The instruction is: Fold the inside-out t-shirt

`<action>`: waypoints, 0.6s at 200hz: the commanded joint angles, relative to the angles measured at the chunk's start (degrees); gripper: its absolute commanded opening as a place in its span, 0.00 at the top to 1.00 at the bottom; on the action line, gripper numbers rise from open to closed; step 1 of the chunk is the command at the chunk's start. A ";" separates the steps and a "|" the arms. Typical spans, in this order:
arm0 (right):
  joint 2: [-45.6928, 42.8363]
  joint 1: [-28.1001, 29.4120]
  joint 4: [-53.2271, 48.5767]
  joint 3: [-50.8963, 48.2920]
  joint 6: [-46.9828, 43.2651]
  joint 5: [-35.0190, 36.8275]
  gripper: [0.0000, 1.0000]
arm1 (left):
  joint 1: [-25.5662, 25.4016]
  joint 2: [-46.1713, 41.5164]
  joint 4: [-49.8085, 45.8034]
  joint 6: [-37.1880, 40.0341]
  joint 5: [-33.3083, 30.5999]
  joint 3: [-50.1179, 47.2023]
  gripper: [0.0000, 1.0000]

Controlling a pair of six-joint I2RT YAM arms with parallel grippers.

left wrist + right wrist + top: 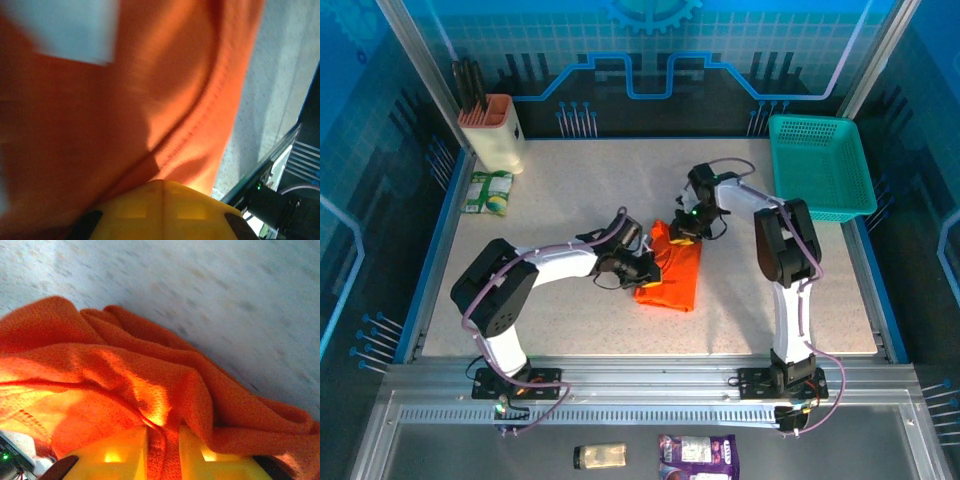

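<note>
While I watched from the overhead camera, the inside-out t-shirt [672, 280] lay folded into a narrow orange rectangle near the middle of the table [560, 210], between the two arms. The left gripper [647, 268] was closed tight on its left edge. The right gripper [682, 233] pinched the far end, a fold caught between its yellow fingers [122, 452].

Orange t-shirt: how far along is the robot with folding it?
Done: most of it; the orange t-shirt lies folded into a narrow, wrinkled rectangle. In hand: the left tool and the right tool each pinch its fabric. Left: straightening it, then the finishing touches, I'd guess.
</note>
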 commanded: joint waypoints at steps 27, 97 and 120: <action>-15.52 -1.23 3.84 -16.70 3.53 0.81 0.75 | 7.81 0.30 -8.67 8.92 -0.64 2.23 0.97; -30.26 1.34 2.33 -24.38 7.91 5.50 0.74 | 11.56 -0.47 -18.36 15.89 0.71 13.20 0.96; -28.24 1.34 1.76 -20.26 5.02 6.40 0.73 | 7.30 -3.30 -19.82 14.51 -0.61 13.51 0.96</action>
